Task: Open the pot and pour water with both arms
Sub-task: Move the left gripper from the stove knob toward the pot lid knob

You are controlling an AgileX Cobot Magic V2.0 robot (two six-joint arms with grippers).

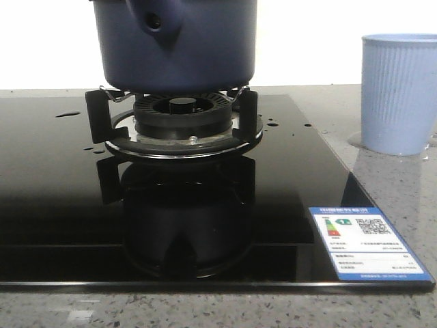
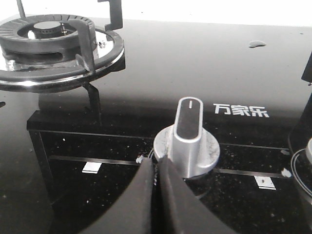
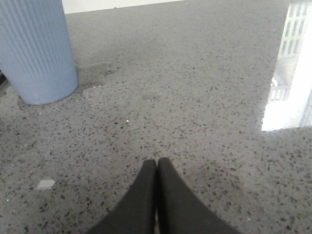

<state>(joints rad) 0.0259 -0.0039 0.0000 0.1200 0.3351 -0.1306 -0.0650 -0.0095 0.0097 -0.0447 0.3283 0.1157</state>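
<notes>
In the front view, a black glass hob [image 1: 54, 205] covers most of the counter [image 1: 328, 116], with a few water drops on its surface. A burner [image 1: 183, 113] stands on the hob, ringed by a chrome plate and black pan supports. The pot [image 1: 205, 48] sits on those supports, directly over the burner; its top is cut off by the frame, so whether a lid is on it cannot be told. Its handle stub [image 1: 158, 20], with the small hole, points toward the camera. The pot's dark reflection shows in the glass below. At the hob's near right corner is a blue-edged energy label [image 1: 365, 244]. Right of the hob, a pale blue ribbed cup [image 1: 399, 92] stands upright on the speckled counter, well apart from the pot, with a wet patch at its base.

Neither arm shows in the front view. In the left wrist view, the left gripper [image 2: 157, 163] has its fingers pressed together, the tips just beside a silver knob [image 2: 187, 136] with a black inlay, set in the hob; whether they touch it cannot be told. A second burner [image 2: 48, 36] stands bare beyond the knob.

In the right wrist view, the right gripper [image 3: 156, 162] also has its fingers pressed together, holding nothing, low over bare counter. The cup stands well apart from it.
</notes>
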